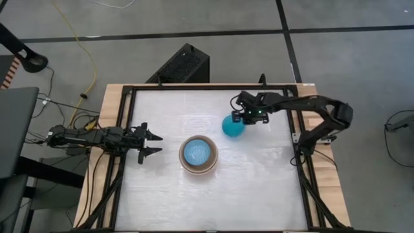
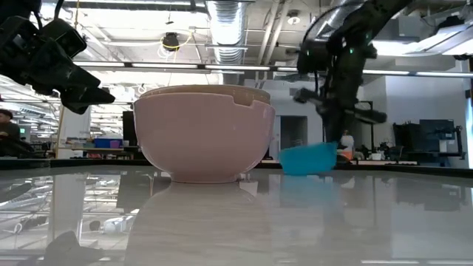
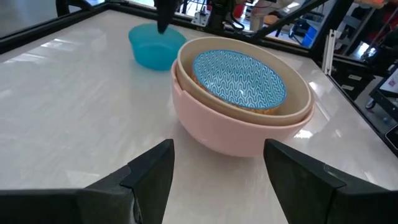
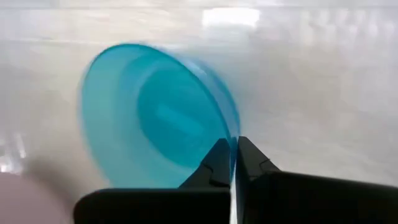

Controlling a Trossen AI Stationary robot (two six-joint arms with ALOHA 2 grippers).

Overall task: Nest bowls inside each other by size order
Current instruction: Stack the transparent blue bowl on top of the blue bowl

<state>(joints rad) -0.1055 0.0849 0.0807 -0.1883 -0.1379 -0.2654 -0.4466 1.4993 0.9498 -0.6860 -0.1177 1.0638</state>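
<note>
A salmon-pink bowl stands on its base at the table's middle. A beige bowl sits in it, and a light blue patterned bowl sits in that. No separate cream-white bowl shows. The small teal bowl is to the far right of the stack, and it also shows in the low view. My right gripper is shut on its rim. My left gripper is open and empty, left of the stack, with its fingers pointing at the pink bowl. My right gripper pinches the teal bowl's rim on the side toward the table's right, one finger inside the bowl and one outside. The fingers come from above, pointing down. The bowl is slightly tilted in the low view; whether it is clear of the table, I cannot tell.
A black frame borders the white table top on all sides. Bare table lies near the front edge and between the stack and the teal bowl. Cables and a black box lie on the floor beyond the table.
</note>
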